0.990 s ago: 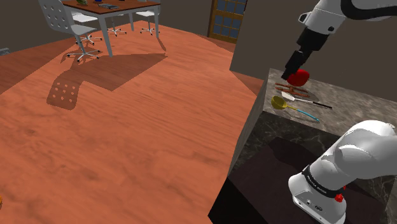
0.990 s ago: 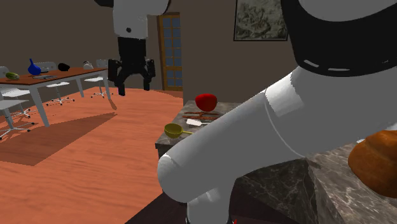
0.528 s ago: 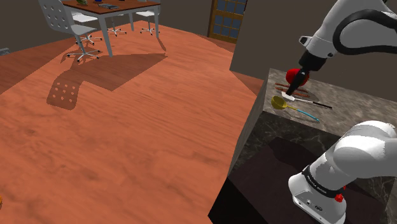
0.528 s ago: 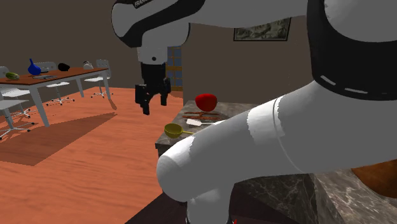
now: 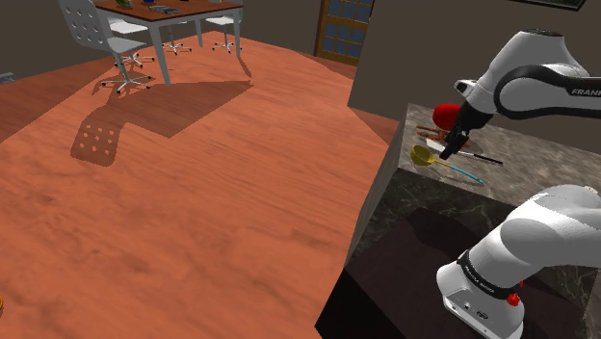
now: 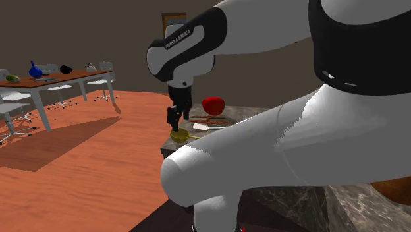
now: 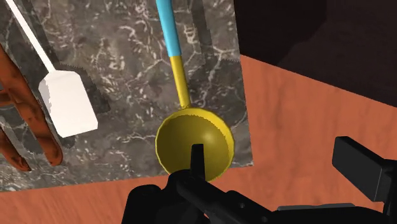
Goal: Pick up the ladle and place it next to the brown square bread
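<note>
The ladle (image 7: 194, 145) has a yellow bowl and a yellow stem that turns into a blue handle. It lies flat at the corner of the dark marble counter (image 7: 121, 38), bowl toward the edge. It also shows as the ladle (image 5: 422, 154) and the ladle (image 6: 179, 135). My black gripper (image 7: 277, 168) hangs open just above it. One finger (image 7: 196, 159) is over the bowl, and the other is out past the counter's edge. The gripper (image 5: 450, 147) points down, as does the gripper (image 6: 174, 123). A brown sliver of the bread (image 6: 397, 190) peeks out behind my arm.
A white spatula (image 7: 67, 102) and brown utensils (image 7: 28, 127) lie beside the ladle. Behind them sits a red round object (image 5: 445, 115). The counter drops off to an orange wooden floor (image 5: 193, 193). A table with white chairs (image 5: 164, 19) stands far off.
The arm has swung down from out over the floor to just over the ladle's bowl. The fingers stayed apart throughout.
</note>
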Controlling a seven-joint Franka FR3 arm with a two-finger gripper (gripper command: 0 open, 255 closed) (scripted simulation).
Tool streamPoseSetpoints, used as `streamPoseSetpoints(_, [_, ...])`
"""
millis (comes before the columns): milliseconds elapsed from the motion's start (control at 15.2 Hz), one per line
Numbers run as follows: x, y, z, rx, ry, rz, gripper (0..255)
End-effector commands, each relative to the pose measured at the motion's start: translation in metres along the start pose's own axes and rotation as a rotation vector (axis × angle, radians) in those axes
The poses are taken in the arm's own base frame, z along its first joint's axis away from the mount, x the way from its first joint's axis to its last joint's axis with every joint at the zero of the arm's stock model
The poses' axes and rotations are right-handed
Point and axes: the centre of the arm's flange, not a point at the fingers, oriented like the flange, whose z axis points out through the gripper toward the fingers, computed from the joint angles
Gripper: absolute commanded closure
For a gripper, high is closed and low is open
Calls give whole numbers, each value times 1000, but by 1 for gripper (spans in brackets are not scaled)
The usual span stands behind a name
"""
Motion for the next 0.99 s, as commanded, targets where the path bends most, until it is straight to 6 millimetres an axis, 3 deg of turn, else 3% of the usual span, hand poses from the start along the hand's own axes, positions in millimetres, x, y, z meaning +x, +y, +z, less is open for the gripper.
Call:
streamPoseSetpoints(0, [-8, 13, 22, -20, 4, -40, 0])
streamPoseSetpoints(330, [-31, 50, 67, -65, 13, -128, 0])
streamPoseSetpoints(924, [-30, 53, 107, -65, 13, -128, 0])
